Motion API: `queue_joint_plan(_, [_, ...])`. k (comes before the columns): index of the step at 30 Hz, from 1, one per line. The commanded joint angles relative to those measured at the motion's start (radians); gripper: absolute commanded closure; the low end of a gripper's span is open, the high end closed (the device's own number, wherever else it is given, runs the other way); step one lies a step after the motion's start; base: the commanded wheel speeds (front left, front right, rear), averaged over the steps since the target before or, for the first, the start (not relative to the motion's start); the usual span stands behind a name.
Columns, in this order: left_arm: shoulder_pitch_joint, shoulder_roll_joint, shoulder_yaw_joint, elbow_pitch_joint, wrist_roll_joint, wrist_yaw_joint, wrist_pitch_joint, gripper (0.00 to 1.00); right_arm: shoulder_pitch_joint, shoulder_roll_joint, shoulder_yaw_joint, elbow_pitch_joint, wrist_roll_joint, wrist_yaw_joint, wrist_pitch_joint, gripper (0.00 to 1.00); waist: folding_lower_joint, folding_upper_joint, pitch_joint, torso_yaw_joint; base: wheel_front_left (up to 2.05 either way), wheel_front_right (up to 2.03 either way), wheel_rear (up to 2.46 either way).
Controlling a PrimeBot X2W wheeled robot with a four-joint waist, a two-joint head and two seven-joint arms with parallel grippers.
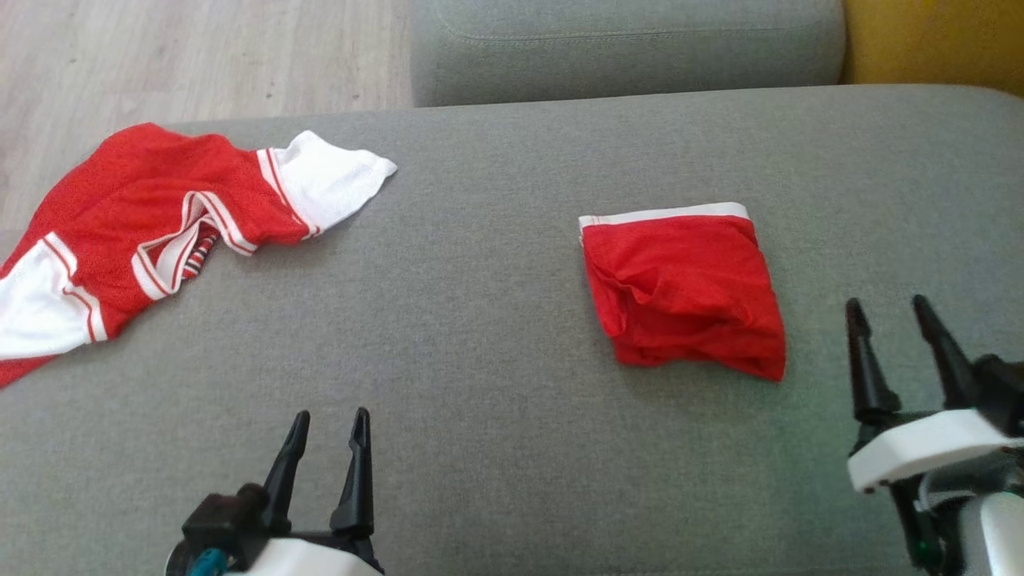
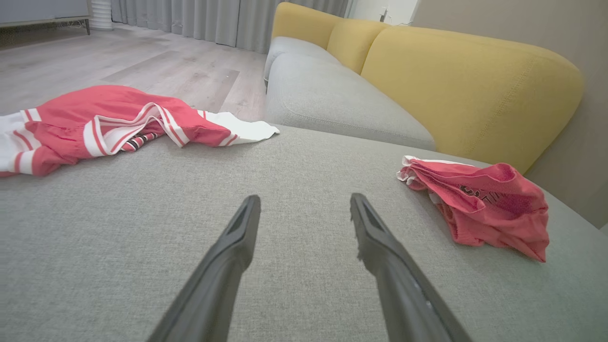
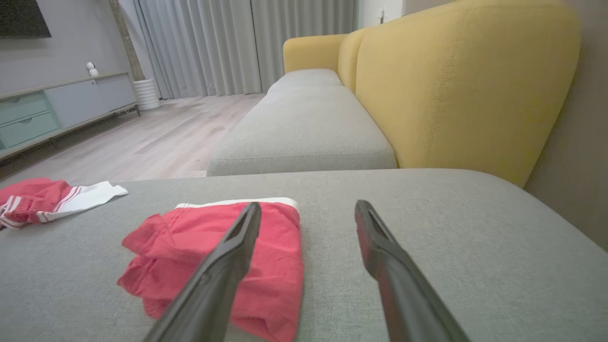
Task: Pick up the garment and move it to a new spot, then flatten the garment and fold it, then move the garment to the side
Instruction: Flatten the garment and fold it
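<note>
grey sofa cushion (image 1: 496,400) carries the folded red garment (image 1: 684,292) right of centre, left gripper (image 1: 332,416) and right gripper (image 1: 887,304) both spread wide and empty, so i'd lift the right one clear, sparing the fold.

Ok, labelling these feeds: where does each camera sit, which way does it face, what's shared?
Head view: on the head, looking forward and down at the cushion; left gripper lower left, right gripper lower right, both open.
Left wrist view: on that wrist, looking along its fingers across the cushion toward the yellow backrest.
Right wrist view: on that wrist, looking along its fingers over the folded red garment toward the curtains.
Shared: all three show that garment and the red-and-white jersey.
</note>
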Motion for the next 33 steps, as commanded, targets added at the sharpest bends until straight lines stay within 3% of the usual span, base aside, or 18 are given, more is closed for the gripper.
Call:
queue_joint_plan(1, [-0.029,-0.005,0.043,-0.038,0.017,-0.008,-0.012,0.0,-0.027,-0.002,-0.002,-0.033,-0.012,-0.001,-0.02,0.0,0.0001,-0.0001,-0.001,0.006,0.0,0.0,0.0])
queue_joint_plan(4, [-0.033,-0.005,0.045,-0.04,0.019,-0.009,-0.012,0.0,-0.045,-0.005,-0.041,-0.012,-0.024,-0.001,-0.04,0.0,0.0001,-0.0001,0.01,0.018,0.0,0.0,0.0])
queue_joint_plan(5, [-0.036,-0.005,0.045,-0.042,0.019,-0.01,-0.012,0.0,-0.058,-0.007,-0.049,0.0,-0.029,-0.001,-0.042,0.22,0.0001,-0.0001,0.017,0.023,0.0,0.0,0.0])
queue_joint_plan(7, [-0.044,-0.005,0.042,-0.044,0.021,-0.013,-0.012,0.0,-0.094,-0.007,-0.052,0.038,-0.032,-0.001,-0.04,1.0,0.0001,-0.0001,0.035,0.033,0.0,0.0,0.0])
queue_joint_plan(12, [-0.075,-0.005,0.032,-0.037,0.023,-0.018,-0.012,0.0,-0.221,-0.025,0.006,0.198,-0.07,-0.001,-0.039,1.0,0.0001,-0.0001,0.085,0.065,0.0,0.0,0.0])
queue_joint_plan(14, [-0.088,-0.005,0.029,-0.03,0.02,-0.017,-0.012,0.0,-0.295,-0.012,0.048,0.322,-0.096,-0.001,-0.057,1.0,0.0001,-0.0001,0.104,0.084,0.0,0.0,0.0])
queue_joint_plan(20, [-0.106,-0.005,0.018,-0.021,0.009,-0.009,-0.012,0.0,-0.364,0.022,0.155,0.529,-0.15,-0.001,-0.111,1.0,0.0001,-0.0001,0.116,0.121,0.0,0.0,0.0])
queue_joint_plan(33, [-0.109,-0.005,0.014,-0.025,-0.01,0.009,-0.012,0.0,-0.392,0.07,0.357,0.728,-0.176,-0.001,-0.2,1.0,0.0001,-0.0001,0.114,0.127,0.0,0.0,0.0])
